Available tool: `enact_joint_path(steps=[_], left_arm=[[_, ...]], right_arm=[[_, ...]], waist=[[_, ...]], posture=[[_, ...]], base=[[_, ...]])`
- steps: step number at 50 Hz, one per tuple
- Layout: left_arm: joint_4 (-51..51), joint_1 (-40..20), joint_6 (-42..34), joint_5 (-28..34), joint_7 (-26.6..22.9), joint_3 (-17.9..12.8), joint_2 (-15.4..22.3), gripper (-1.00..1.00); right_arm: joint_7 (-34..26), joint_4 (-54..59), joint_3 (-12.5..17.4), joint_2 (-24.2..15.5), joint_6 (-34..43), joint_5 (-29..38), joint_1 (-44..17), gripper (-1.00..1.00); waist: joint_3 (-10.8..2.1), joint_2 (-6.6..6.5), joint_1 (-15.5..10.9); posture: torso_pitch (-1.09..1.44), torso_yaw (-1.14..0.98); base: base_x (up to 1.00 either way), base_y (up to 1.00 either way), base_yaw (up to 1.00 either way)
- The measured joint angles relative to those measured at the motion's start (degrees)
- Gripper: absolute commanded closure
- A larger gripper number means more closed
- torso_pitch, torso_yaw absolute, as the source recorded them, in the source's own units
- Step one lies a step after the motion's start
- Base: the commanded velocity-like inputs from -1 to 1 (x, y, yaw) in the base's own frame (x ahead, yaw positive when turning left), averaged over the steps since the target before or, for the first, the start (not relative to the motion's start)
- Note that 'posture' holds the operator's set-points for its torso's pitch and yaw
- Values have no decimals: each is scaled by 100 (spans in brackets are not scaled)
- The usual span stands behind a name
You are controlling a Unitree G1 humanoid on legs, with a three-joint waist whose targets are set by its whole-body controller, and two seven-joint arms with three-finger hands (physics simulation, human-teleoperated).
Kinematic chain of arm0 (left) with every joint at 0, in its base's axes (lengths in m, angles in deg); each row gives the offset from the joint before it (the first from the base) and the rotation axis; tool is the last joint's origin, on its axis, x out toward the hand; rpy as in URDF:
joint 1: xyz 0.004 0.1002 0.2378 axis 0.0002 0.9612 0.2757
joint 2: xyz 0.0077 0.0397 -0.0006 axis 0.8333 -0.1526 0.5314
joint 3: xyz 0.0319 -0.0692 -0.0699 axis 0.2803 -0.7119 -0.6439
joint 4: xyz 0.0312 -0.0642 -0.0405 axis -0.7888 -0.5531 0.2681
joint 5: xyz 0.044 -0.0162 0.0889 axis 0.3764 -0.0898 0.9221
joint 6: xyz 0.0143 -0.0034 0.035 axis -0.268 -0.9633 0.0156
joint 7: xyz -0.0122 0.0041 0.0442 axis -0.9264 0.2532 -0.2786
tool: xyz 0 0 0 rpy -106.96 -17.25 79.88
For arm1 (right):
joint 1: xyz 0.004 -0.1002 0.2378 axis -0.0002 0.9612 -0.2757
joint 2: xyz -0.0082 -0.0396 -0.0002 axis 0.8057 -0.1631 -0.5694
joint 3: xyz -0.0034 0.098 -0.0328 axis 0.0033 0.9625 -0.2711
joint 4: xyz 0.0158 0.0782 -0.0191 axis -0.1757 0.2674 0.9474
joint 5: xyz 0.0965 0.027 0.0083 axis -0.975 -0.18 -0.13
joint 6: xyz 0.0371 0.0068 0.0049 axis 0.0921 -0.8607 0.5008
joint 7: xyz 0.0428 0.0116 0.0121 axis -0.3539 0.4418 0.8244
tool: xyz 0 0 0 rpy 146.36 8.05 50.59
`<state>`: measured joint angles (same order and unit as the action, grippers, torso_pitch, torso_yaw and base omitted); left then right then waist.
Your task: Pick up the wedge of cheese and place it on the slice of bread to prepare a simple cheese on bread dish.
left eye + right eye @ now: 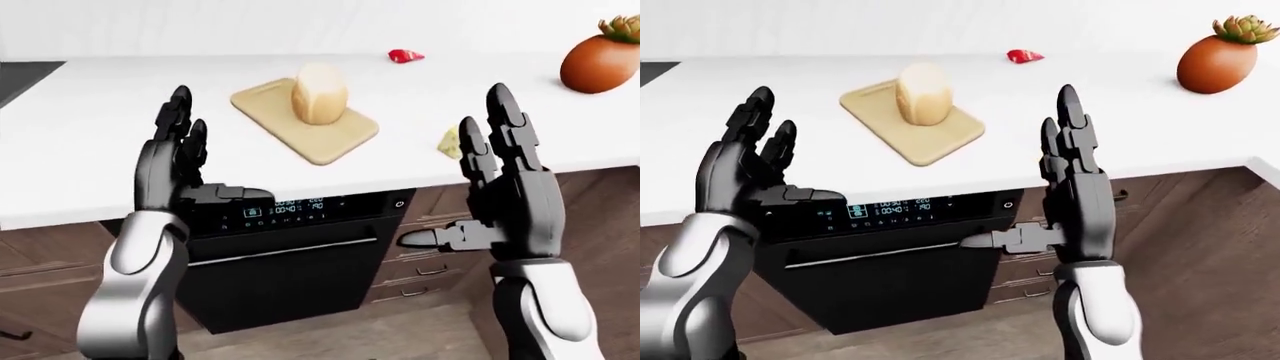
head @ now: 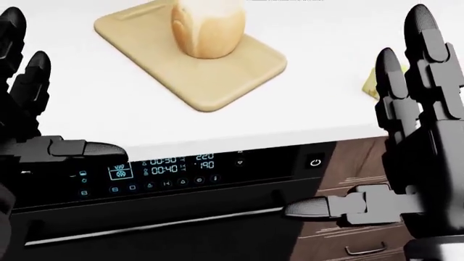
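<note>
The slice of bread [image 1: 319,93] stands upright on a tan cutting board [image 1: 335,139] in the middle of the white counter [image 1: 90,150]. The yellow wedge of cheese [image 1: 449,142] lies on the counter to the board's right. It is mostly hidden behind my right hand's fingers [image 1: 475,154], and only a sliver of it [image 2: 370,81] shows in the head view. My right hand [image 1: 460,187] is raised before the counter's edge, open, palm turned left, thumb out. My left hand [image 1: 215,150] is raised at the left, open and holding nothing.
A black oven [image 1: 285,247] with a lit display sits under the counter, with brown drawers [image 1: 420,262] to its right. A small red item [image 1: 405,55] and a brown pot with a succulent [image 1: 600,64] stand near the top right. A dark stove corner [image 1: 25,75] shows at the top left.
</note>
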<state>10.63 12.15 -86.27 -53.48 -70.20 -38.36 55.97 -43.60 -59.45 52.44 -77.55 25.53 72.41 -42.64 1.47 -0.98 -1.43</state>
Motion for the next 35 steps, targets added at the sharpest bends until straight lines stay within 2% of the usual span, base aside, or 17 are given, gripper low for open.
enact_joint_path(steps=[4,8,11,18,22,25,28,35], left_arm=[[10,-10,24,11,-31,14,-7,-100],[-23,-3,-14,14,-41,-31,3,-100],[64,-54,-5,9,-32,-50,20,-100],[88,-41,-65,-25,-25,-53,27,-100],[43,-43,-35,-18,-23,-71,39,-100],[-52,12,-4,-23,-46,-20,5,-100],[41,-37,-117,-83,-57,-50,34,-100],[386,-139,-264,-372,35,-451,276,-100]], right_arm=[[3,-18,-14,9,-84,-8,31,-100],[-7,-22,-86,-2,-97,61,51,-100],[-13,-69,-75,6,-102,96,22,-100],[-30,-182,-117,12,-53,126,1,-100],[-25,-152,-92,26,-52,117,-16,-100],[2,-105,-81,16,-9,144,21,-100],[9,-71,-85,14,5,170,20,-100],[-18,-307,-109,-6,-10,189,-121,-100]], waist=[[22,1,11],[9,-86,14],[5,-89,39],[91,56,56],[66,257,31],[42,127,37],[19,73,88],[-40,-26,172]], posture=[[0,0],[0,0],[0,0],[0,0],[0,0],[0,0],[0,0],[0,0]], base=[[4,0,0],[10,0,0],[3,0,0],[0,0,0],[0,0,0],[0,0,0],[0,0,0],[0,0,0]])
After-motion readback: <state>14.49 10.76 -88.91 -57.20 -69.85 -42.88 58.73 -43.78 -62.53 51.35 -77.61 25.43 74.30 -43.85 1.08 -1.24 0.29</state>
